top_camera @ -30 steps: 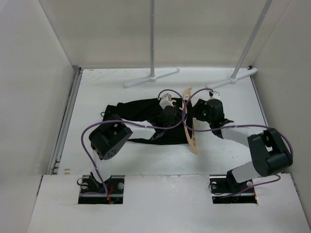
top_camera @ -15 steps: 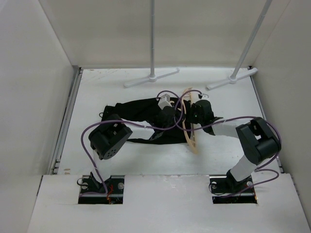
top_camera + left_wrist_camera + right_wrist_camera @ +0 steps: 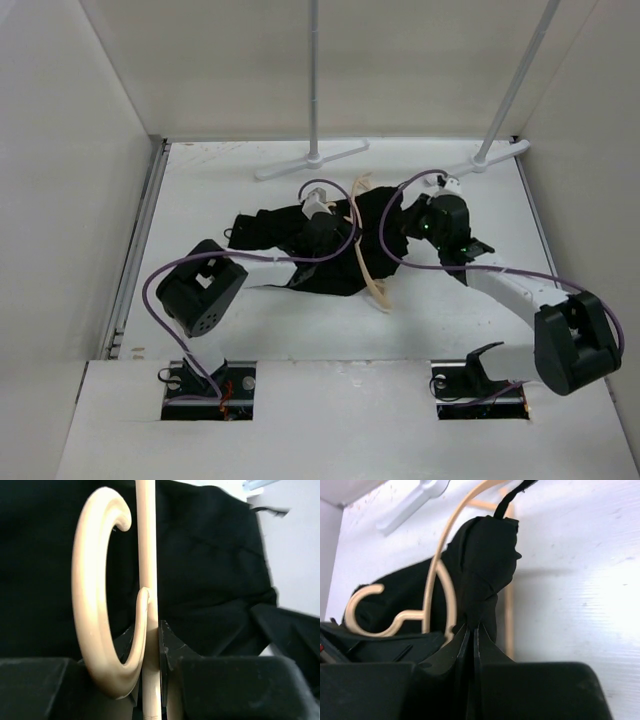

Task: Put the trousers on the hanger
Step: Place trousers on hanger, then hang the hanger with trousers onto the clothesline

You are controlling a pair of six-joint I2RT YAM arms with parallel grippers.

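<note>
Two end effectors worked near the middle of the tabletop [image 3: 200, 190], toward its far edge. The left end effector [image 3: 150, 630] gripped the hanger [image 3: 87, 605] near its hook. The right end effector [image 3: 471, 630] pinched a bunch of the trousers [image 3: 485, 560] beside the hanger's bar. This looked like the threading step. Next, more cloth probably needed pulling over the bar.

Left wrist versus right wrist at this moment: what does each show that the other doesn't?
Only the left wrist view: a close-up of the left gripper shut on the hanger at its straight bar, beside the hook. Only the right wrist view: the right gripper shut on a bunched fold of the trousers, plus a white rack foot on the table. Both: the hanger's hook against black trouser fabric.
</note>
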